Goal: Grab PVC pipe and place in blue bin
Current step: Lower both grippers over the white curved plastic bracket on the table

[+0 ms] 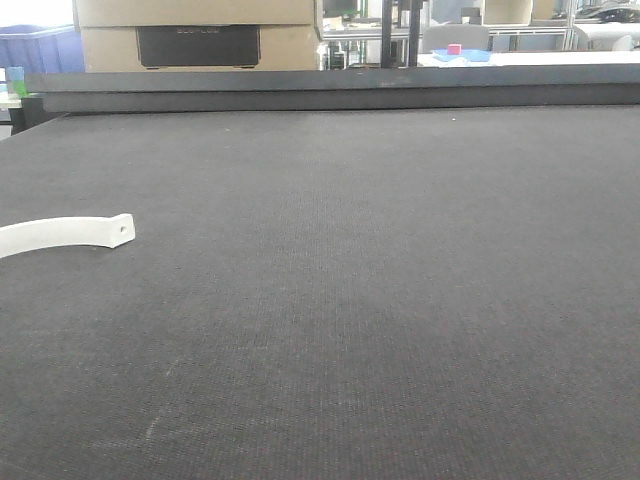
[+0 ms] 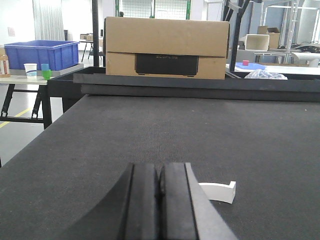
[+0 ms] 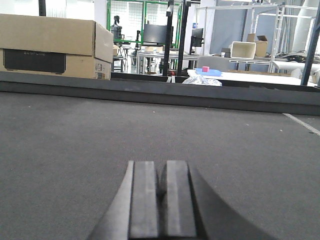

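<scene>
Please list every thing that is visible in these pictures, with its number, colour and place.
Table: one, dark grey, fills the foreground.
PVC pipe: one, white, curved, lying on the table's left part.
Cardboard box: one, brown, behind the table's far edge.
Blue bin: one, blue, far left, beyond the table.
White cup: one, white, in front of the bin.
Green cup: one, green, beside the white cup.
Left gripper: one, black, shut, empty, low over the table.
Right gripper: one, black, shut, empty, low over the table.

Pipe (image 2: pixel 219 191) lies on the table (image 2: pixel 150 127) just right of the left gripper (image 2: pixel 160 174); box (image 2: pixel 166 47) far ahead, bin (image 2: pixel 40 54) ahead-left.
</scene>
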You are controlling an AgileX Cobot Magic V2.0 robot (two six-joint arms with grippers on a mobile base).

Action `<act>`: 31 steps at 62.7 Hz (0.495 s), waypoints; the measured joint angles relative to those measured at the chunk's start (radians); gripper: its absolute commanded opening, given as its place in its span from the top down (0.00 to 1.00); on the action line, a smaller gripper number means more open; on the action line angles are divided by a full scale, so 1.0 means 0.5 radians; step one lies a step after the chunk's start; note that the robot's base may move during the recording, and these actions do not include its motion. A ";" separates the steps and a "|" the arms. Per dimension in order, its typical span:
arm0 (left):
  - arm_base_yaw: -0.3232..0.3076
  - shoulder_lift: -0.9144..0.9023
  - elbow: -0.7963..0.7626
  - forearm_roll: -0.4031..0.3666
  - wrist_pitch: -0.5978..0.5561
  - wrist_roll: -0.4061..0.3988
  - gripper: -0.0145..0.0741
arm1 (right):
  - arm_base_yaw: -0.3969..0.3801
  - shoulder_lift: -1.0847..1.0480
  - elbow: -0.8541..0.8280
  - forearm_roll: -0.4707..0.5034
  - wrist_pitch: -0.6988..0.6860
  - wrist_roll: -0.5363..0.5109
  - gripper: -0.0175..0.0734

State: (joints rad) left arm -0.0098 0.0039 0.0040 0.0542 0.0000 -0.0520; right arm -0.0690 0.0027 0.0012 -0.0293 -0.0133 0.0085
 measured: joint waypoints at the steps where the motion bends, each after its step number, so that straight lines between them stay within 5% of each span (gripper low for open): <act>1: 0.000 0.000 0.000 0.000 0.000 0.000 0.96 | 0.000 0.000 0.000 0.000 0.000 0.000 0.99; 31: 0.000 0.000 0.000 0.065 -0.025 0.000 0.96 | 0.000 0.000 0.000 -0.009 0.000 0.000 0.99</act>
State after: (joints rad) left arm -0.0098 0.0039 0.0040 0.0867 -0.0127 -0.0520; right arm -0.0690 0.0027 0.0012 -0.0338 -0.0133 0.0085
